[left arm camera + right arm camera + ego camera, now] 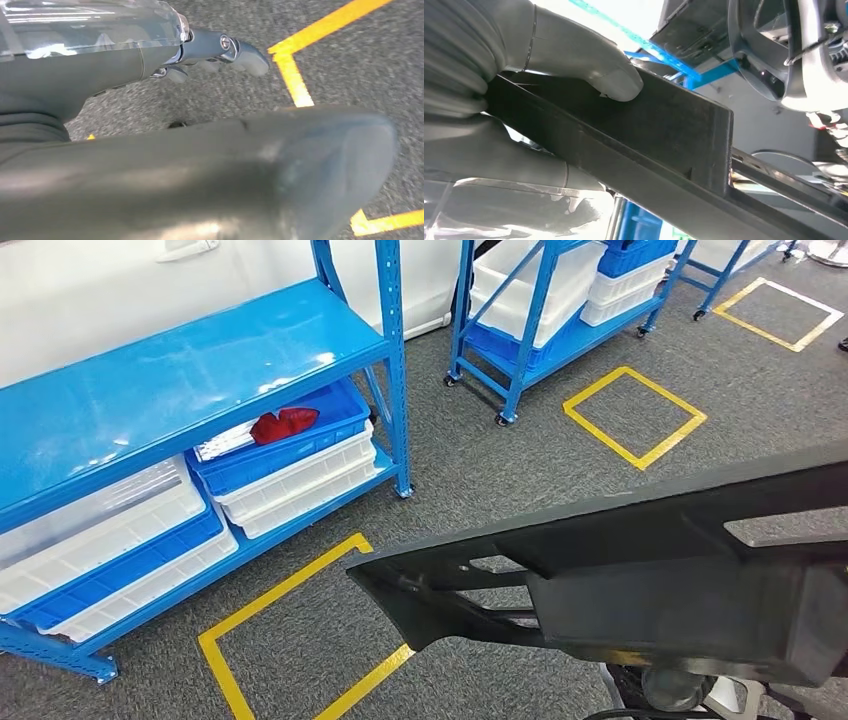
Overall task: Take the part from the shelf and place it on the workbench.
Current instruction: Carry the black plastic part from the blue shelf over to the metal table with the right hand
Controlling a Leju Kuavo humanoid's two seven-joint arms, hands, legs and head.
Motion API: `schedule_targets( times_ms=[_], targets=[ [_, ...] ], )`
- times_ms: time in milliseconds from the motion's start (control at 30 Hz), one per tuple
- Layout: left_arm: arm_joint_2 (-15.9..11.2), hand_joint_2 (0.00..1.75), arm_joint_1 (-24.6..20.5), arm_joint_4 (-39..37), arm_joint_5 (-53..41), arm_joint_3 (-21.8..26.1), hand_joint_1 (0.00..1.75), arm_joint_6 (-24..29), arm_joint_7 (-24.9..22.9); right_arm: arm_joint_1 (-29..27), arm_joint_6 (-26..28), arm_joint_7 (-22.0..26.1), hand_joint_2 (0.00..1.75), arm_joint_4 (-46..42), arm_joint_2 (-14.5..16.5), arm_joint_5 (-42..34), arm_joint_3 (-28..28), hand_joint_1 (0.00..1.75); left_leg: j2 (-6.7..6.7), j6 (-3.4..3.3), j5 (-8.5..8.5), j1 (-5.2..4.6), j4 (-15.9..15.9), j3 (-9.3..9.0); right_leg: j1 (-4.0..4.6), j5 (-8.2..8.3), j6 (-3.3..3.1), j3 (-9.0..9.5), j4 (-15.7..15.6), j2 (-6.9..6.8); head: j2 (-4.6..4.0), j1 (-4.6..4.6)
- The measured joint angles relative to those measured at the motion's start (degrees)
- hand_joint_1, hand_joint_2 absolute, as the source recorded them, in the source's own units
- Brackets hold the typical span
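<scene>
Across the lower right of the head view, a long dark grey part [640,580] held up above the carpet, pointed end toward a yellow taped square [290,640] on the floor; up close at the right wrist, right hand [524,90] clamped around that part [659,135], thick grey thumb [599,70] pressed flat on its broad face, other fingers [514,165] curled beneath its edge; at the left wrist, left hand [210,52] open, fingers stretched out over grey carpet [215,105] and yellow tape; nothing held there. Farther left, a blue shelf [190,380] with white bins [300,480] and a blue tray [290,445] holding a red object [283,424]; beyond, a wheeled blue cart [550,330] loaded with white bins, well apart from the part.
</scene>
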State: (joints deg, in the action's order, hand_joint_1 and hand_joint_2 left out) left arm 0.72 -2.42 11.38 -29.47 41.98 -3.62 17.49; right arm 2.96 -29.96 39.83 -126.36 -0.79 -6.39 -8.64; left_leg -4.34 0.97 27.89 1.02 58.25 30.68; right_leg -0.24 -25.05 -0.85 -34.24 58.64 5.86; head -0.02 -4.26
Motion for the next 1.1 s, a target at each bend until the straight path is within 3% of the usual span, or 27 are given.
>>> schedule_targets(
  times_ms=[67, 100, 167, 233, 267, 300, 333, 367, 433, 500, 567, 633, 700, 767, 800, 833, 900, 967, 1033, 1100],
  targets=[
    [0.2, 0.00, -0.1, 0.0, 0.1, 0.0, 0.00, 0.4, 0.2, 0.4, -1.5, 0.0, 1.75, 1.4, 1.3, -0.3, 2.0, 1.75, 0.62, -0.57, -0.11, -0.09, -0.3, 0.01, -0.19, 0.45, 0.90, -0.56, -0.1, 1.27, 0.00, 0.00],
    [0.3, 0.00, -0.3, 0.0, 0.1, 0.1, 0.00, 0.6, 0.2, 0.5, -1.8, 0.0, 1.75, 1.9, 1.9, -0.3, 2.9, 1.75, 1.24, -0.94, -0.36, -0.04, -0.6, -0.06, -0.18, 0.39, 1.20, -0.79, 0.1, 0.98, 0.00, 0.01],
    [0.5, 0.00, -0.3, 0.0, 0.1, 0.1, 0.00, 0.9, 0.2, 0.9, -2.0, 0.0, 1.75, 2.5, 2.7, -0.3, 3.8, 1.75, 2.65, -1.63, -0.81, 0.11, -1.1, -0.13, -0.01, -1.55, 1.60, -2.31, 3.2, -1.68, 0.00, 0.02],
    [0.5, 0.00, 0.0, 0.0, 0.1, 0.2, 0.00, 1.1, 0.2, 1.3, -2.1, 0.0, 1.75, 3.2, 3.5, -0.4, 4.5, 1.75, 4.23, -1.97, -0.84, -0.11, -1.2, -0.07, -0.16, -5.27, 1.89, -5.69, 10.5, -4.59, 0.00, 0.02],
    [0.5, 0.00, 0.1, 0.0, 0.1, 0.3, 0.00, 1.1, 0.2, 1.4, -2.1, 0.0, 1.75, 3.6, 3.7, -0.4, 4.8, 1.75, 5.04, -2.03, -0.79, -0.21, -1.2, -0.04, -0.33, -6.55, 2.04, -7.28, 13.9, -5.09, 0.00, 0.02],
    [0.5, 0.00, 0.2, 0.0, 0.1, 0.4, 0.00, 1.2, 0.2, 1.4, -2.1, 0.0, 1.75, 3.9, 4.0, -0.4, 5.1, 1.75, 5.82, -2.04, -0.74, -0.27, -1.1, -0.03, -0.48, -6.84, 2.15, -8.04, 15.6, -5.35, 0.00, 0.02],
    [0.5, 0.00, 0.1, 0.0, 0.1, 0.4, 0.00, 1.2, 0.2, 1.4, -2.1, 0.0, 1.75, 4.1, 4.1, -0.4, 5.3, 1.75, 6.54, -2.00, -0.68, -0.30, -1.1, -0.05, -0.59, -6.05, 2.20, -7.63, 15.0, -5.56, 0.00, 0.02],
    [0.5, 0.00, 0.1, 0.0, 0.1, 0.4, 0.00, 1.2, 0.2, 1.4, -2.1, 0.0, 1.75, 4.3, 4.2, -0.4, 5.4, 1.75, 7.20, -1.90, -0.60, -0.31, -1.1, -0.15, -0.64, -4.43, 2.17, -6.01, 12.1, -6.00, 0.00, 0.02],
    [0.6, 0.00, 0.0, 0.0, 0.1, 0.5, 0.00, 1.3, 0.2, 1.4, -2.1, 0.0, 1.75, 4.5, 4.5, -0.5, 5.6, 1.75, 8.33, -1.49, -0.31, -0.51, -1.1, -0.44, -0.31, -1.50, 1.76, -1.58, 4.1, -8.33, 0.00, 0.02],
    [0.6, 0.00, 0.1, 0.0, 0.0, 0.5, 0.00, 1.4, 0.1, 1.4, -2.1, 0.0, 1.75, 4.6, 4.9, -0.8, 5.6, 1.75, 9.33, -0.95, -0.04, -0.77, -1.0, -0.62, 0.23, -0.71, 1.07, 0.38, 0.0, -9.70, 0.00, 0.02],
    [0.6, 0.00, 0.1, 0.0, 0.0, 0.6, 0.00, 1.5, 0.1, 1.4, -2.1, 0.0, 1.75, 4.8, 5.3, -1.2, 5.9, 1.75, 10.40, -0.37, 0.12, -0.85, -1.1, -0.83, 0.44, -0.69, 0.39, 0.16, -0.2, -8.60, 0.00, 0.01],
    [0.6, 0.00, 0.1, 0.0, -0.2, 0.7, 0.00, 1.5, 0.3, 1.3, -2.3, 0.0, 1.75, 5.1, 5.6, -1.6, 6.5, 1.75, 9.33, 0.24, 1.11, -0.62, -0.1, -0.70, 0.24, -0.38, -0.32, 0.30, -0.7, -7.45, 0.00, 0.00],
    [0.6, 0.00, 0.3, 0.0, -0.6, 0.8, 0.00, 1.3, 0.7, 1.3, -2.7, 0.0, 1.75, 5.4, 6.1, -2.0, 7.0, 1.75, 6.45, 0.62, 4.13, -0.36, 4.9, 1.47, 0.03, -0.08, -0.94, 0.43, -1.1, -6.36, 0.00, 0.00],
    [0.5, 0.00, 0.8, 0.0, -1.2, 0.9, 0.00, 1.1, 1.2, 1.1, -3.2, 0.0, 1.75, 5.8, 6.7, -2.3, 8.0, 1.75, 5.03, 0.81, 7.41, -0.32, 12.7, 5.26, 0.10, -0.01, -1.19, 0.33, -1.0, -5.01, 0.00, 0.00],
    [0.5, 0.00, 1.0, 0.0, -1.5, 0.9, 0.00, 1.1, 1.4, 0.8, -3.4, 0.0, 1.75, 5.9, 7.0, -2.3, 8.7, 1.75, 4.86, 0.86, 7.83, -0.32, 15.2, 6.58, 0.14, 0.00, -1.22, 0.33, -1.0, -4.26, 0.00, 0.00],
    [0.5, 0.00, 1.1, 0.0, -2.0, 0.9, 0.00, 1.1, 1.5, 0.5, -3.7, 0.0, 1.75, 6.0, 7.3, -2.4, 9.4, 1.75, 4.79, 0.86, 7.05, -0.31, 15.4, 6.92, 0.14, -0.01, -1.20, 0.36, -0.9, -3.50, 0.00, 0.00],
    [0.5, 0.00, 1.1, 0.0, -2.6, 0.9, 0.00, 1.0, 1.4, -0.2, -4.3, 0.0, 1.75, 6.0, 7.9, -2.7, 10.8, 1.75, 4.00, 0.72, 2.86, -0.23, 9.6, 4.66, 0.09, -0.10, -1.06, 0.44, -0.6, -2.03, 0.00, 0.00],
    [0.4, 0.00, 1.1, 0.0, -3.0, 0.9, 0.00, 1.1, 0.9, -0.5, -5.0, 0.0, 1.75, 6.0, 8.5, -2.9, 12.1, 1.75, 1.38, 0.41, -0.01, -0.05, 2.7, 1.72, 0.10, -0.21, -0.62, 0.15, -0.1, -0.58, 0.00, 0.01],
    [0.1, 0.00, 1.1, 0.0, -3.4, 0.9, 0.00, 1.5, -0.2, -0.7, -5.4, 0.0, 1.75, 5.8, 9.1, -3.0, 13.4, 1.75, 0.03, 0.00, -0.22, -0.07, 0.2, 0.72, 0.00, -0.07, 0.10, -0.41, 0.2, 0.80, 0.00, 0.01],
    [-0.1, 0.00, 1.0, 0.0, -3.5, 0.9, 0.00, 2.1, -1.6, -1.2, -5.5, 0.0, 1.75, 5.5, 9.5, -3.1, 14.7, 1.75, 1.23, -0.65, -0.47, -0.07, -0.2, 0.53, -0.14, 0.16, 0.81, -0.75, 0.2, 1.66, 0.00, 0.01]
  ],
)
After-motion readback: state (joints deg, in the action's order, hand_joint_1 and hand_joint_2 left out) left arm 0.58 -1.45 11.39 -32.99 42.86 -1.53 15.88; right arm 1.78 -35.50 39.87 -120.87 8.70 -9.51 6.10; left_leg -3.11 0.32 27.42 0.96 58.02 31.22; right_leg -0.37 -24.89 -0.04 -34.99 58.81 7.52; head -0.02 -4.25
